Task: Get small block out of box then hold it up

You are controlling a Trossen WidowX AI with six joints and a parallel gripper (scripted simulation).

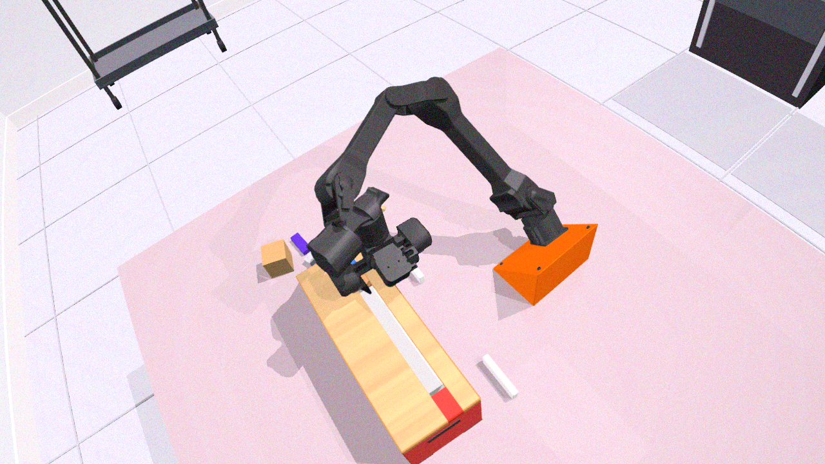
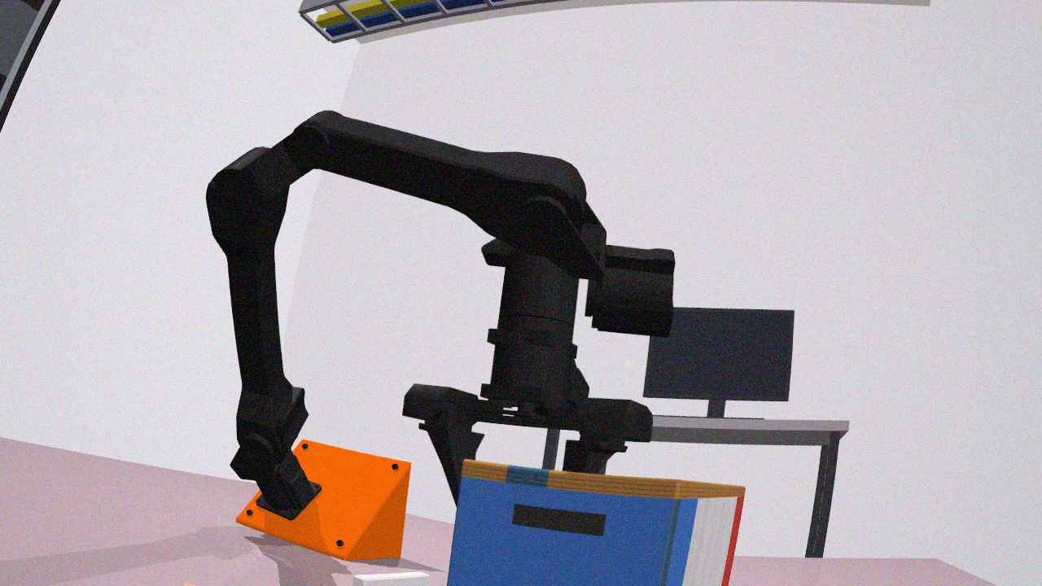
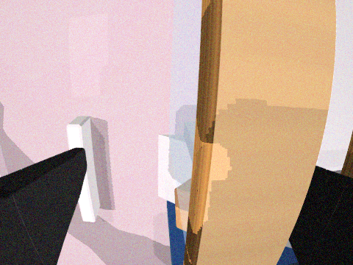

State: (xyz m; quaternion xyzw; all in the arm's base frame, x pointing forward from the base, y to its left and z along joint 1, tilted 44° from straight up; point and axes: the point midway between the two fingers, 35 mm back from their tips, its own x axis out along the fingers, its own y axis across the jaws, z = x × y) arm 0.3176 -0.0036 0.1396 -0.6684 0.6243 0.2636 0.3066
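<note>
The box (image 1: 368, 357) (image 2: 561, 557) (image 3: 272, 66) has a wooden top with a long slot (image 1: 403, 340), a red end (image 1: 452, 431) and a blue end (image 2: 502, 553). My gripper (image 1: 374, 280) (image 2: 523, 459) (image 3: 175, 160) is open and empty over the half of the box towards the blue end. Its fingers straddle the front strip of the top: one is outside the clear front, the other over or in the slot. In the wrist view a tan shape (image 3: 181, 211) shows at the clear front below a white piece (image 3: 165, 165); I cannot tell whether it is the small block.
The arm stands on an orange wedge (image 1: 553, 265) (image 2: 356, 495) off the front side. A short white bar (image 1: 417, 274) (image 3: 94, 184) lies close to the clear front, a longer white bar (image 1: 499, 376) towards the red end. A wooden cube (image 1: 276, 258) and purple block (image 1: 300, 243) lie past the blue end.
</note>
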